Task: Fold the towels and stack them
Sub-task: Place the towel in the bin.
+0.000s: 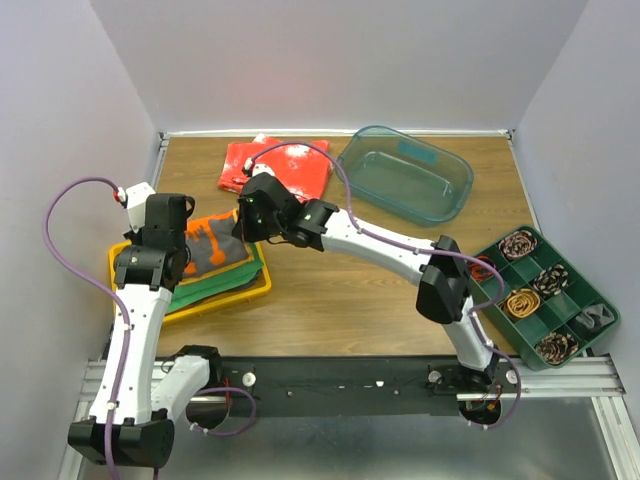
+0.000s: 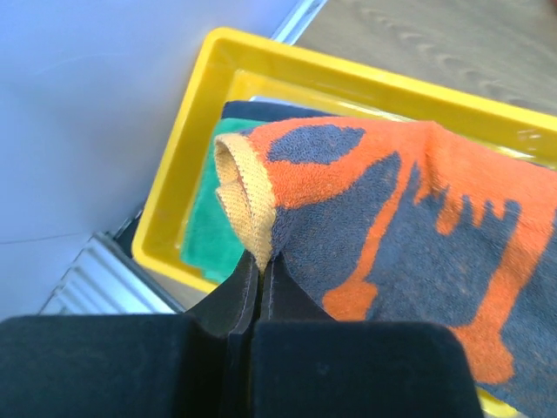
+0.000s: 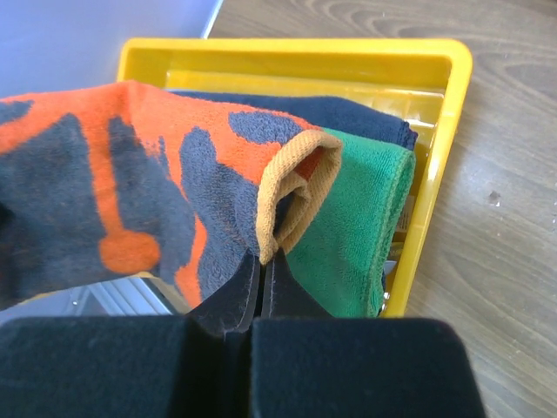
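Both arms reach over the yellow tray, which sits on the desk in front of the left arm. Each arm grips a corner of the same grey-and-orange towel. The left tool is clenched on a tan-hemmed corner at the tray's left side. The right tool is clenched on the matching corner toward the tray's right side.

Held by 2 corners, the towel hangs spread above the tray rather than bunched. That is likely the point: a taut edge between 2 grips lets the cloth be laid or folded over squarely. Each hem is curled over where it is pinched, so the grip takes a doubled bit of edge. That should hold soft terry better than a single layer.

Under it, inside the tray, lie a green towel and a navy towel, flat and overlapping, though I cannot tell which is uppermost. The tray therefore seems to be where the stack is built. A red cloth and a clear bin lie beyond the tray, apart from it, and neither tool touches them.
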Controlling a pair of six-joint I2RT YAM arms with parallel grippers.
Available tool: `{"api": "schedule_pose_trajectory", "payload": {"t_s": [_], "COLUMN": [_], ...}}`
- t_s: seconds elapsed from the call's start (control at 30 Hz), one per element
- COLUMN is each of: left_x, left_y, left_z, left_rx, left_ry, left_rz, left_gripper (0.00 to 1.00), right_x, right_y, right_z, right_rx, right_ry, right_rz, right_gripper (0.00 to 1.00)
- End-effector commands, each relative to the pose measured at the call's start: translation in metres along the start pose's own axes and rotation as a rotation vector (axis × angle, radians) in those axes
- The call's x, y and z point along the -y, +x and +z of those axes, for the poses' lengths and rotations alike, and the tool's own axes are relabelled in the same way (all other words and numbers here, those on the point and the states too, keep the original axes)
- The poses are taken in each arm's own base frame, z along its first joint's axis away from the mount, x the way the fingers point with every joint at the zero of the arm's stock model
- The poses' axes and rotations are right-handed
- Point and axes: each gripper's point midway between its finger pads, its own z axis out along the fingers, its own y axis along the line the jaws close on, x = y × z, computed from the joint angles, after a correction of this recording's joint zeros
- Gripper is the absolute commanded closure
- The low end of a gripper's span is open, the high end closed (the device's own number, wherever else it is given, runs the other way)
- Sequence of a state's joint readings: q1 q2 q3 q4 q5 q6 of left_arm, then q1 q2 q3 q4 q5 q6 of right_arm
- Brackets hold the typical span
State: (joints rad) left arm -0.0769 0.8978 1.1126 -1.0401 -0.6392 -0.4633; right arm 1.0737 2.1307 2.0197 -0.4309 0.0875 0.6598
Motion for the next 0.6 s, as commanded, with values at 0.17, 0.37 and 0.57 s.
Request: {"api": "schedule_pose_trajectory", "payload": {"t_s": [0.17, 0.37, 0.57], "left_x": [-0.012, -0.021, -0.016], "left_y": [0.023, 0.028, -0.011], "left_z": [0.035, 0.048, 0.030], "left_rx": [-0.130, -0.149, -0.040], "left_ry": [-0.094, -0.159, -0.079], "left_rz": [0.065, 0.035, -0.040], "left_gripper": [0.97, 0.32, 0.01], "right_x": [0.016, 0.020, 0.005], "right_y": [0.021, 0.027, -0.011], "right_z": [0.034, 0.048, 0.017], "right_rx": [-0.033, -0.059, 0.032], "right_ry": [0.060, 0.067, 0.061], "right_rz": [-0.074, -0.108, -0.103], "right_gripper": [0.93, 0.48, 0.00]}}
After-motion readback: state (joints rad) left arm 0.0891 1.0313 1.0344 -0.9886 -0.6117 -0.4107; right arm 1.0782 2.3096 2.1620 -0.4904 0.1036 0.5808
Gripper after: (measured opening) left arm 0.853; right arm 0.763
